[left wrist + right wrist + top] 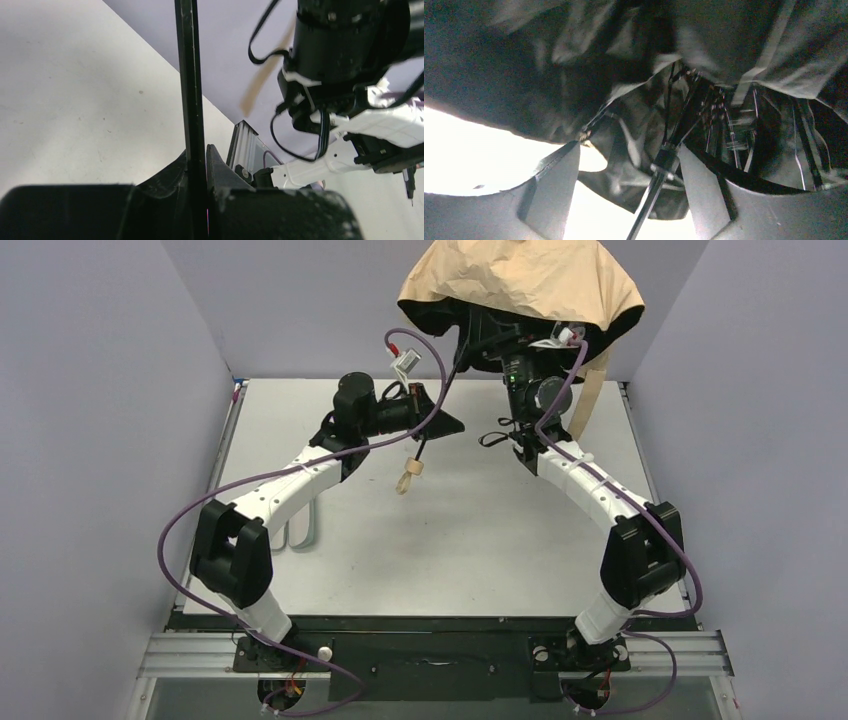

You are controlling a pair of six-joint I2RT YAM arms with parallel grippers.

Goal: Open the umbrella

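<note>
left gripper [197, 157] clamped on umbrella shaft [189, 75], hold steady; right gripper [628, 148] wide apart, gripping nothing. shove runner [665, 161] straight up imo

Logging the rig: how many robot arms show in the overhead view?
2. The left arm sits left, its gripper shut on the umbrella shaft; the right arm sits right, reaching up under it. None looks hidden.

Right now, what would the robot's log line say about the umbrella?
left gripper: shut on umbrella shaft | right gripper: open, under canopy | canopy: partly spread, not fully open
</note>
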